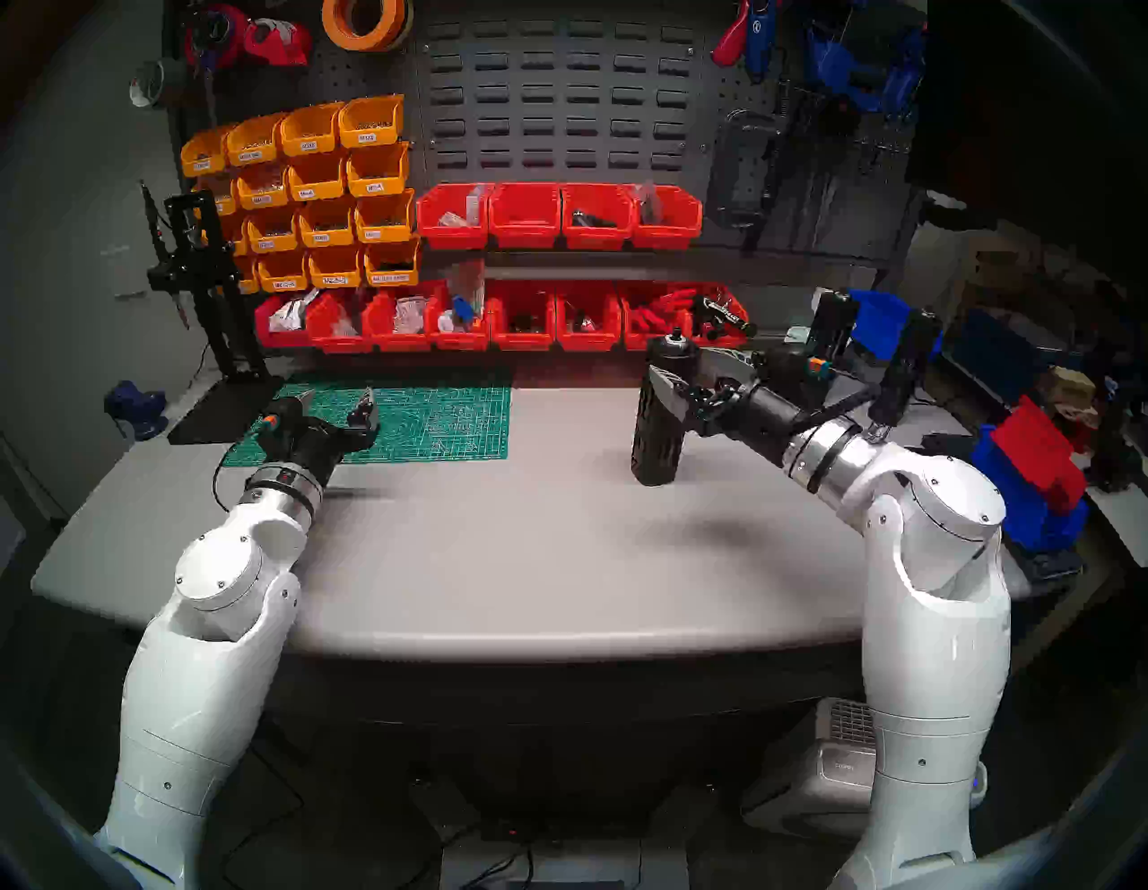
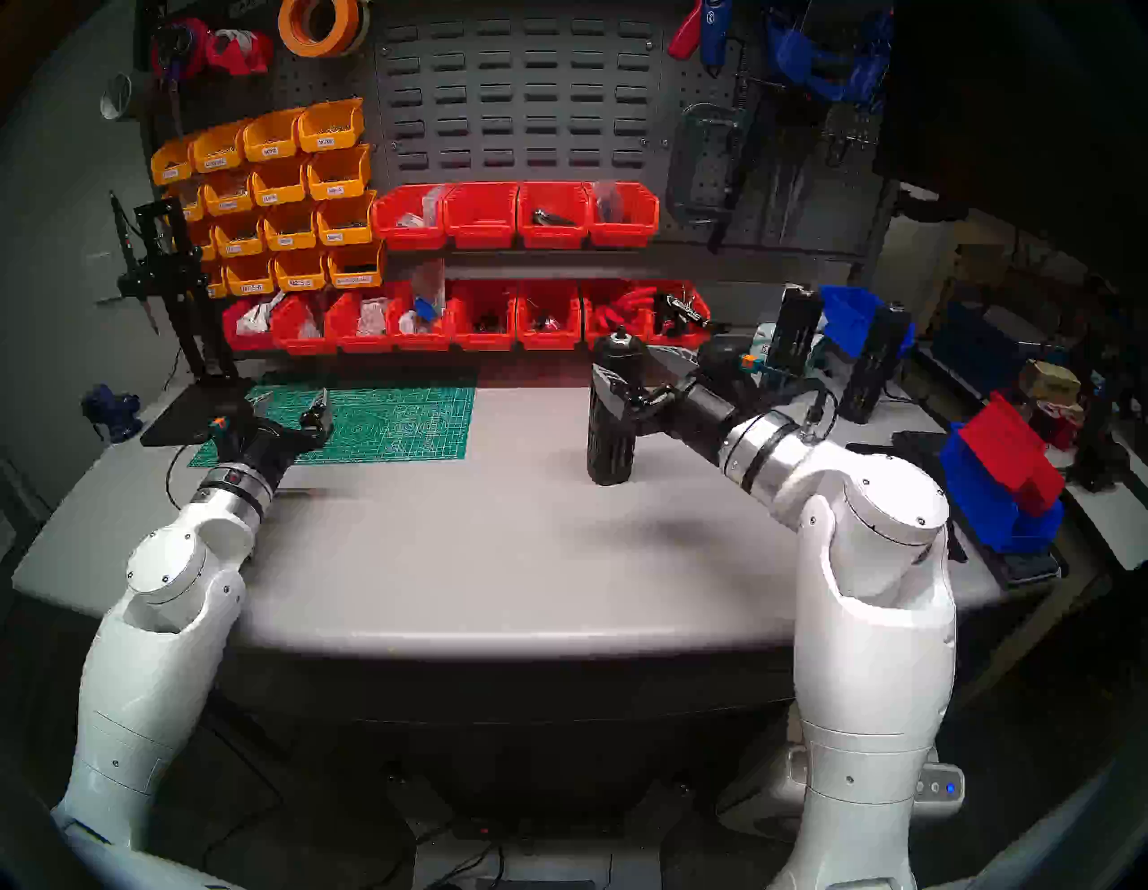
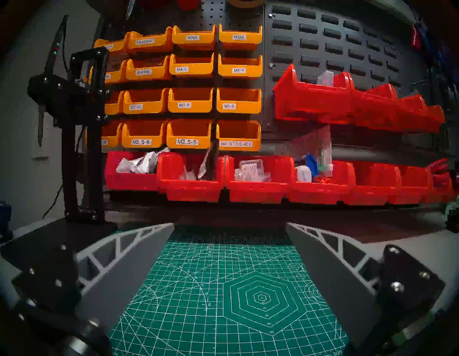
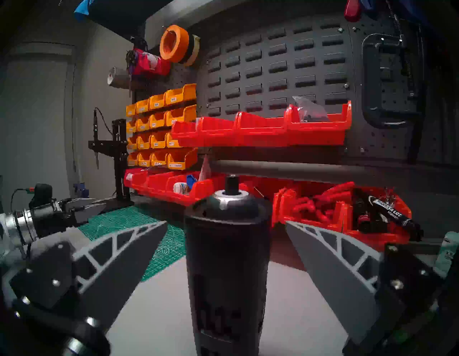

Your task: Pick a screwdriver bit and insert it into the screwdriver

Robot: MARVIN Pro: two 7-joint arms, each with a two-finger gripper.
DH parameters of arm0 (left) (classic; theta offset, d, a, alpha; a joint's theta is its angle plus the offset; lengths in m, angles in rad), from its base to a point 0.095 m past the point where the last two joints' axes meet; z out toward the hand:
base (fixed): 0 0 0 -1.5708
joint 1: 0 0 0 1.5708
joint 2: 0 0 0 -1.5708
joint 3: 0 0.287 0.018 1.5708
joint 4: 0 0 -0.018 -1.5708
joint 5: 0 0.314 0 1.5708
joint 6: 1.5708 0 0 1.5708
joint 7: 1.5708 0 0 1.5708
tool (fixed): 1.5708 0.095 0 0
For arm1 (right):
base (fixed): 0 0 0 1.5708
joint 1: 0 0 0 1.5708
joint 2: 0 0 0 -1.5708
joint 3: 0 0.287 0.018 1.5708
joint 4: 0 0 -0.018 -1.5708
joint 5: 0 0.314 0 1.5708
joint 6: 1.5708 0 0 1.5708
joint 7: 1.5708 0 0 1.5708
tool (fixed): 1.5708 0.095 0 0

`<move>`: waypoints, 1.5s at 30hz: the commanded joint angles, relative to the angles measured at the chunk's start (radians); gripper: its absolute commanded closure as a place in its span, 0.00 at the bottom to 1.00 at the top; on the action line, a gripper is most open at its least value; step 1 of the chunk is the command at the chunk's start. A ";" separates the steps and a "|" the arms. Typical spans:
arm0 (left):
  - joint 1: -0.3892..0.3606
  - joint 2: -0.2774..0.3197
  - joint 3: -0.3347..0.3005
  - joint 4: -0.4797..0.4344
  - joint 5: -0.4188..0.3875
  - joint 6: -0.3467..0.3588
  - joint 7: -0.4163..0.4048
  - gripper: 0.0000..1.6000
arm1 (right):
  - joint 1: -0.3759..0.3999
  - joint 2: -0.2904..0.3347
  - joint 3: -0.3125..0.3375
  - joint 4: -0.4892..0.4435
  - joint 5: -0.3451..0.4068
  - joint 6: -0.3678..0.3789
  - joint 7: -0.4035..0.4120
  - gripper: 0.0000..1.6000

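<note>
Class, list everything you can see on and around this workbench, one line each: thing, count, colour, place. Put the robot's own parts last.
screwdriver: one, black, upright on the table, right of centre
table: one, grey, centre
cutting mat: one, green, table's rear left
small bins: many, orange-yellow, pegboard left
large bins: two rows, red, pegboard middle
tape roll: one, orange, pegboard top
stand: one, black, rear left
left end effector: one, grey fingers, open over the mat
right end effector: one, grey fingers, open either side of the screwdriver, not gripping
</note>
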 commanded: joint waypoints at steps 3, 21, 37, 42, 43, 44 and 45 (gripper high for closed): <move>-0.022 0.001 -0.009 -0.026 -0.001 -0.014 0.000 0.00 | 0.061 0.010 -0.012 0.007 -0.001 -0.007 -0.003 0.00; -0.022 0.001 -0.009 -0.026 -0.001 -0.014 0.000 0.00 | 0.098 0.024 -0.040 0.061 -0.005 -0.014 -0.026 0.04; -0.022 0.001 -0.009 -0.026 -0.001 -0.014 0.000 0.00 | 0.105 0.027 -0.062 0.072 0.010 -0.020 -0.029 0.66; -0.022 0.001 -0.009 -0.026 -0.001 -0.014 0.000 0.00 | 0.098 0.016 -0.085 0.061 0.022 -0.018 -0.021 0.68; -0.022 0.001 -0.009 -0.026 -0.001 -0.014 0.000 0.00 | 0.097 0.014 -0.092 0.059 0.022 -0.018 -0.019 0.68; -0.022 0.001 -0.009 -0.026 -0.001 -0.014 0.000 0.00 | 0.097 0.012 -0.098 0.059 0.022 -0.019 -0.017 0.67; -0.022 0.001 -0.009 -0.026 -0.001 -0.014 0.000 0.00 | 0.098 0.011 -0.106 0.058 0.025 -0.016 -0.011 0.66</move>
